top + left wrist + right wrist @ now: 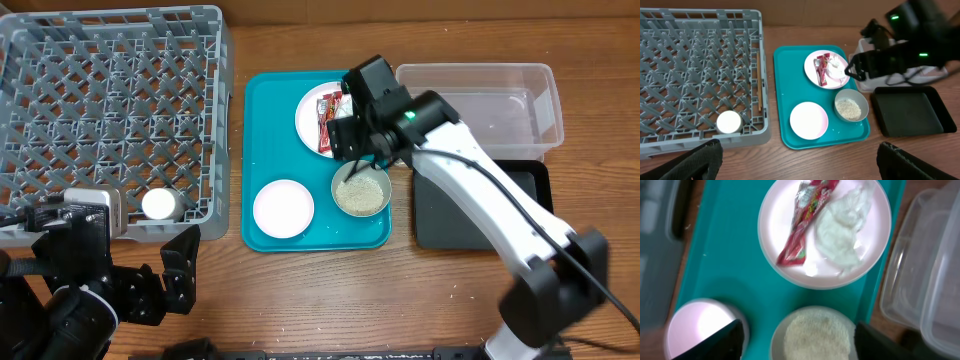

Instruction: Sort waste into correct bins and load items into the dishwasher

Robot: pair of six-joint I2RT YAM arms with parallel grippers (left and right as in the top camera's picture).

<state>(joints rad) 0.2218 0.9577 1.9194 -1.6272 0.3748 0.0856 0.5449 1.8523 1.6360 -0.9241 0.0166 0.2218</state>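
Wrapper [805, 222] and napkin [845, 225] lie touching on plate [772, 225]; plate sits on teal tray [725, 255]. Grain bowl [361, 190] just beside plate, pink bowl [283, 208] near, same tray. Cup [159, 205] in rack [60, 60]. We see right gripper [799, 329] above grain bowl, fingers apart, empty. Left gripper [799, 150] spread wide, empty.

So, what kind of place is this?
Probably a lab bench staged as a canteen dish-return: a grey dish rack, a teal serving tray and a clear tub on one wooden table.
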